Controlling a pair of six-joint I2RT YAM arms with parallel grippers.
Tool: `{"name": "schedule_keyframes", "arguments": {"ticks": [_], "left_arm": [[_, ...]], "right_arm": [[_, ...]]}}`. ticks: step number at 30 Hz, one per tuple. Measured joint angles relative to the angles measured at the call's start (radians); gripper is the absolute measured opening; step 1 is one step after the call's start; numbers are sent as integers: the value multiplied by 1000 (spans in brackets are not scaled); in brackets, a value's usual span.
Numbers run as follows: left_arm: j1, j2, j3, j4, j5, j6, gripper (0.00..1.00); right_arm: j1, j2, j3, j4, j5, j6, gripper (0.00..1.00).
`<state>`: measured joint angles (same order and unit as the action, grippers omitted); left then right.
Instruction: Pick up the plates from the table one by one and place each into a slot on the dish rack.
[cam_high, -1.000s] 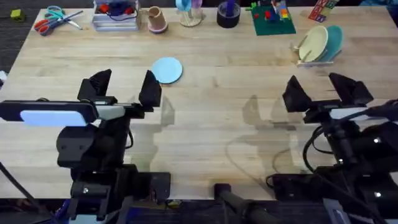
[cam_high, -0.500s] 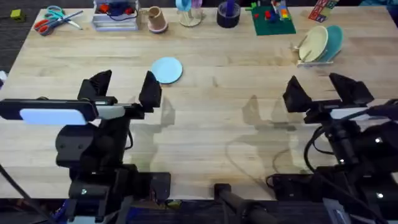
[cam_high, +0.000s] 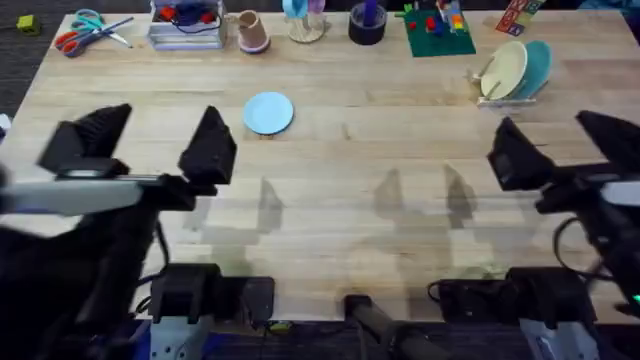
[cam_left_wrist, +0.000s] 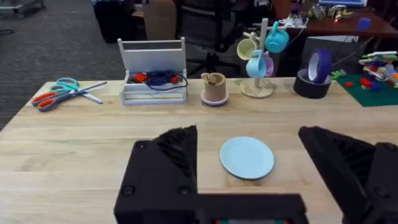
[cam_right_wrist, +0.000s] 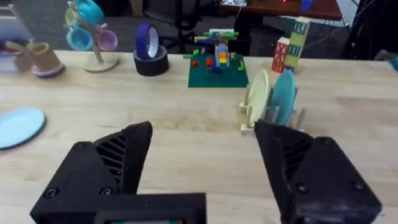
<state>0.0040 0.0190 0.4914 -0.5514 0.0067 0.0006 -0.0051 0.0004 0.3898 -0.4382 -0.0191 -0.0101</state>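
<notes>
Above the counter (cam_high: 330, 170), your left tool (cam_high: 150, 140) and right tool (cam_high: 565, 150), both open and empty, have risen since earlier; the blue plate (cam_high: 268, 112) lies flat, unmoved.

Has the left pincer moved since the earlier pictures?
Yes. The left pincer has shifted leftward, away from the blue plate, which lies flat on the table.

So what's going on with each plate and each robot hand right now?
Blue plate: flat on the table, not held.
Cream plate: upright in the dish rack.
Teal plate: upright in the rack, behind the cream one.
Left end effector: open, empty.
Right end effector: open, empty.
</notes>
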Motion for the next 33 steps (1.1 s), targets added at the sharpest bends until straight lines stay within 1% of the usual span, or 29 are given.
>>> {"name": "schedule_keyframes", "arguments": {"ticks": [4, 7, 11, 16, 24, 28, 33], "left_arm": [[0, 75, 129, -99, 0, 0, 993], [0, 175, 233, -171, 0, 2, 993], [0, 332, 379, -273, 2, 3, 993], [0, 525, 576, -398, 4, 4, 993], [0, 806, 898, -623, 5, 5, 993], [0, 941, 1039, -752, 5, 7, 993], [0, 1096, 1188, -899, 4, 7, 994]], "right_arm": [[0, 46, 109, -81, -1, -17, 992], [0, 131, 198, -132, -2, -22, 992], [0, 273, 330, -194, -4, -31, 992], [0, 489, 539, -289, -4, -51, 992], [0, 801, 865, -522, -4, -61, 991], [0, 924, 1003, -632, -4, -65, 991], [0, 1030, 1131, -738, -4, -65, 991]]}}
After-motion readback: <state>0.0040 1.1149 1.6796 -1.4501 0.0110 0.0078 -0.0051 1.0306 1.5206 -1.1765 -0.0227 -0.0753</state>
